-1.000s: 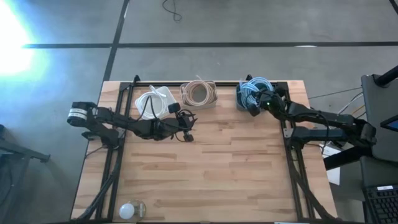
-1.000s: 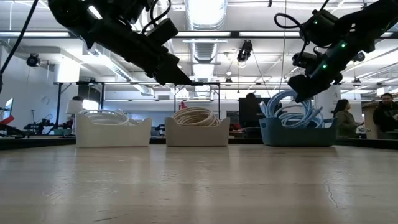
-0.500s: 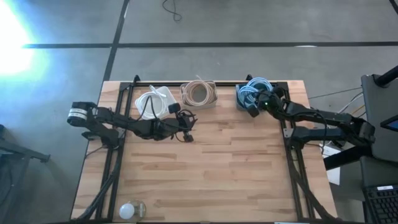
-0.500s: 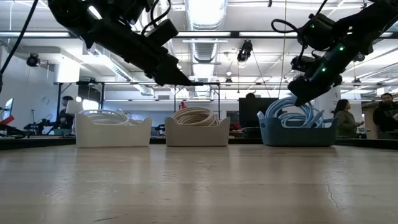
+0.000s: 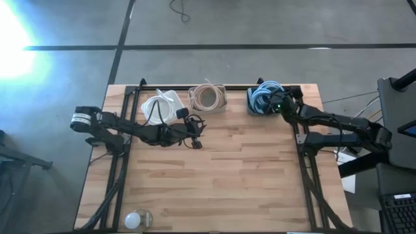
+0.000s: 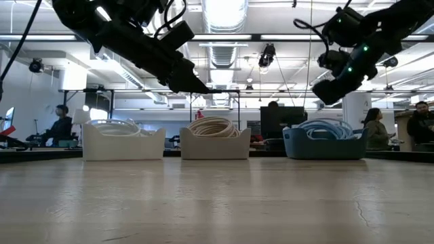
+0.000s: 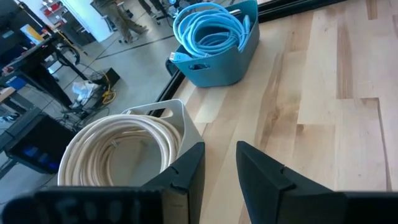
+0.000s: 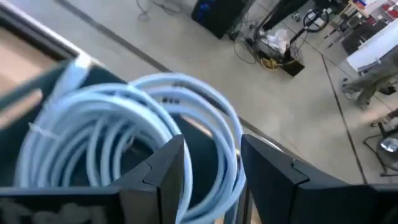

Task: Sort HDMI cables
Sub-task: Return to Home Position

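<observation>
Big picture first: the desk [image 5: 214, 175] is showing bare wood across the middle, so I'm reading this as wrap-up time, with both arms just needing to get home cleanly. The right arm [image 5: 338, 123] is reaching in from the right of the frame and the left arm [image 5: 130, 130] is lying across from the left.

Three bins are sitting in a row along the upper edge of the desk: white bin [image 6: 122, 146] on the left, pale bin [image 6: 215, 148] in the middle, blue bin [image 6: 324, 147] on the right. Every HDMI cable I can spot is sitting in one: white coils [image 5: 156, 107], beige coils [image 5: 207, 97], light blue coils [image 5: 262, 95].

The right hand [image 5: 273, 107] is hovering just above the blue bin, fingers parted, gripping nothing. The left hand [image 5: 196, 140] is hanging over the desk just below the gap between the white and pale bins, fingers only narrowly apart, also empty.

My two cents: I'd be lifting the right hand straight up before swinging it back, since the blue loops are poking above the rim and could snag a finger. The left one looks free to pull back.

There's also a small round thing [image 5: 138, 219] sitting at the lower left corner, well apart from everything.
</observation>
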